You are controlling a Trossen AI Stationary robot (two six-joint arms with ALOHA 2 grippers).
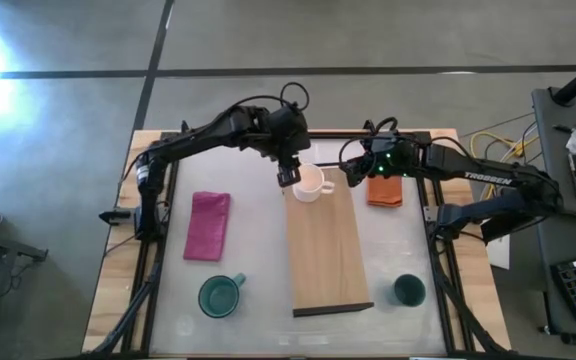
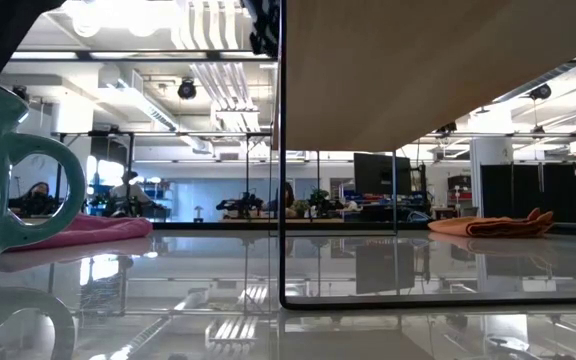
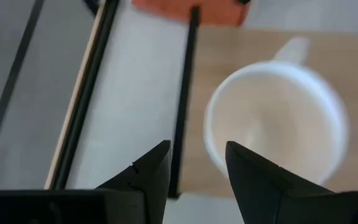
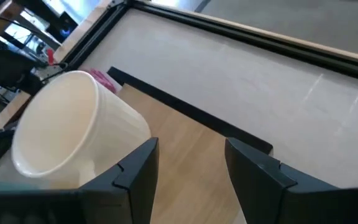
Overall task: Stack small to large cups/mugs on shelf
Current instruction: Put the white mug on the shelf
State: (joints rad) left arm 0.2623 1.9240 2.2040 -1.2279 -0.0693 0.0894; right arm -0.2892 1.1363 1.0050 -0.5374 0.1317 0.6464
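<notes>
The white mug (image 1: 309,183) stands upright on the far end of the shelf (image 1: 328,260), close to the shelf's far left corner, with its handle pointing to the right. The left tool (image 1: 288,177) hangs just beside the mug, at its left rim, near the black rail of that short end. In the left wrist view the two fingers (image 3: 146,174) of this tool are apart with a clear gap between them, and the white mug (image 3: 275,118) lies ahead of them and a little to one side, not between them. Nothing is held in this tool.

The right tool (image 1: 352,172) is at the other side of the mug, just beyond the right edge of the shelf and next to the orange cloth (image 1: 385,191). In the right wrist view its fingers (image 4: 135,168) are also apart, and the white mug (image 4: 73,130) shows near one finger, on the light wood of the shelf (image 4: 185,155). This tool holds nothing too.

The teal-green mug (image 1: 220,296) stands on the worktop (image 1: 258,210) to the left of the shelf's near end, below the magenta cloth (image 1: 208,225). The dark green cup (image 1: 408,290) stands on the worktop to the right of the shelf's near end. Both are well apart from the two tools. In the low view the teal-green mug (image 2: 8,170) shows at the left edge.
</notes>
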